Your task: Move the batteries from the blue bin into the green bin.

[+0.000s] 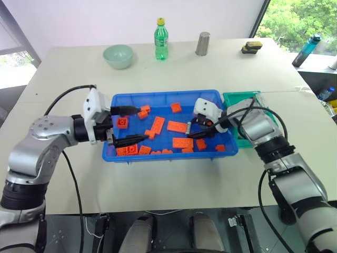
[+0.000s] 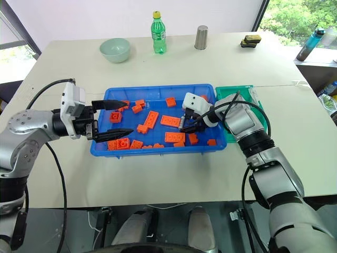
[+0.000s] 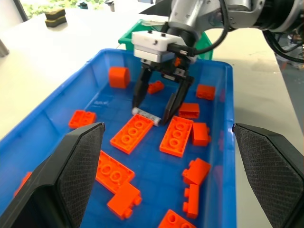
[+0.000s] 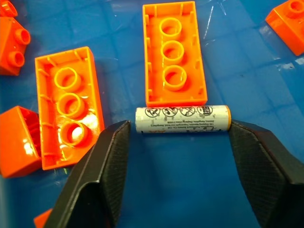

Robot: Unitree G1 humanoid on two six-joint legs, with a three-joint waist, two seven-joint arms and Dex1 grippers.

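The battery (image 4: 183,119) you are after is lying flat on the floor of the blue bin (image 1: 108,138), toward the end nearest the green bin (image 1: 238,98), with one short end of an orange brick (image 4: 174,60) touching its side and a second orange brick (image 4: 69,105) just beside its white end. Its long axis is running across the gap of the right gripper (image 4: 183,156), one end cap facing each finger, so you are lining up to pinch it end to end rather than across its round body. The right gripper is reaching steeply down into the bin with its fingers apart, roughly the battery's length and a little more; the pads (image 4: 114,161) are sitting level with the battery, and I cannot tell whether either is touching an end cap yet. Nothing is clamped so far. The left gripper (image 1: 128,125) is hovering over the opposite end of the blue bin, fingers wide apart and holding nothing, pointing level along the bin toward the right one, so the right arm is clearly the nearer. In my judgement an end grip on a smooth cylinder is risking a slip or a pop-out, and the brick against its side may be getting nudged as you are closing. The green bin is sitting against the blue bin's end wall, just behind your right wrist.
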